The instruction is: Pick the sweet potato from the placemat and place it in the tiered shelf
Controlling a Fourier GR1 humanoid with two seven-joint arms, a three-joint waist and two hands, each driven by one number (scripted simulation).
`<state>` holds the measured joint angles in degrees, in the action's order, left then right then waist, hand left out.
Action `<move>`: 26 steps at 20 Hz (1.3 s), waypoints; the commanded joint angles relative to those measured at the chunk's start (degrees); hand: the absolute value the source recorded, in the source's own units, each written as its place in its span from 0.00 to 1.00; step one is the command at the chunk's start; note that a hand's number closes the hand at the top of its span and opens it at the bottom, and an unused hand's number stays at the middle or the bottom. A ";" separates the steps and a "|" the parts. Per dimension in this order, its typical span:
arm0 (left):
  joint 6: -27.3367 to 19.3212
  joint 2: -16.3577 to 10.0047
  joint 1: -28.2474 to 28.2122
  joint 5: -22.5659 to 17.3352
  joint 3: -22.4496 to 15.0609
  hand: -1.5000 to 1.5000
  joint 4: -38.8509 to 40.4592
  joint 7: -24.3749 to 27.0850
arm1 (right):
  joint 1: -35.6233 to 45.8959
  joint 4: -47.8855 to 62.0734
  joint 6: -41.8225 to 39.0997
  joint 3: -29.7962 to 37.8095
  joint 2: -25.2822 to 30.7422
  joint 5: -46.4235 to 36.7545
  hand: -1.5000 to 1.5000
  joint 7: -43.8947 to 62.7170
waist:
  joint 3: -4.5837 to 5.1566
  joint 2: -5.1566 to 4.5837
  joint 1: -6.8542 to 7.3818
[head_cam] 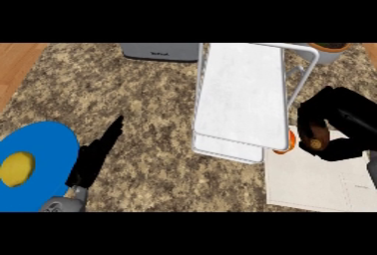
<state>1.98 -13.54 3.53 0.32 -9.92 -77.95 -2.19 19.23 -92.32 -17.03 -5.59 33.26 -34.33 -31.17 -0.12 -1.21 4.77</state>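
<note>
Right hand (344, 115) at the view's right, fingers and thumb curled round the sweet potato (318, 132); brown skin shows between them, one rounded end facing down. The hand and its load hang above the placemat's (316, 185) upper left corner, apart from it. Immediately left of the hand is the tiered shelf's (239, 94) right rail and the edge of its top white panel; the gap is narrow. A small orange patch (290, 142) sits between hand and shelf corner; cannot tell what it is. Beyond the hand, a round pot (328, 50) near the far edge. Left hand (94, 158) low at the view's left, fingers straight, holding nothing. Just left of it is a blue plate (46, 149) bearing a yellow fruit (16, 167). From the left hand to the shelf's left rail there is bare speckled counter (140, 99). A grey appliance (160, 51) stands far ahead, by the shelf's far left corner.
</note>
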 commanded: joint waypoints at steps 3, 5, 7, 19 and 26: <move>0.07 -0.38 2.28 0.23 0.63 0.50 1.07 -1.92 | 18.89 14.50 -16.80 10.96 5.66 17.14 1.00 -4.51 | 0.17 0.11 -0.54; -0.17 0.72 -0.45 0.39 -0.88 0.50 -1.51 -1.82 | 27.74 20.51 -19.82 10.86 5.08 17.80 1.00 -0.26 | 0.19 0.46 0.35; -0.94 0.79 0.81 0.53 0.31 0.50 -0.04 -2.07 | 34.57 28.14 -18.05 8.43 3.18 14.90 1.00 -0.56 | 0.17 0.27 -0.38; -0.28 0.43 -0.23 1.07 2.40 0.50 3.04 2.55 | 56.11 49.94 -9.66 1.16 -11.76 5.03 1.00 0.82 | 0.20 0.51 -2.27; -0.45 0.95 -0.02 1.83 1.86 0.50 0.92 -0.53 | 60.74 61.75 -3.44 -1.53 -19.08 -0.69 1.00 -3.06 | 0.18 0.36 -1.95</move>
<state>1.39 -12.61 3.58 1.59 -8.10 -77.71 -3.23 76.79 -36.45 -23.42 -5.67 18.60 -32.27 -33.56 0.02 -0.67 2.61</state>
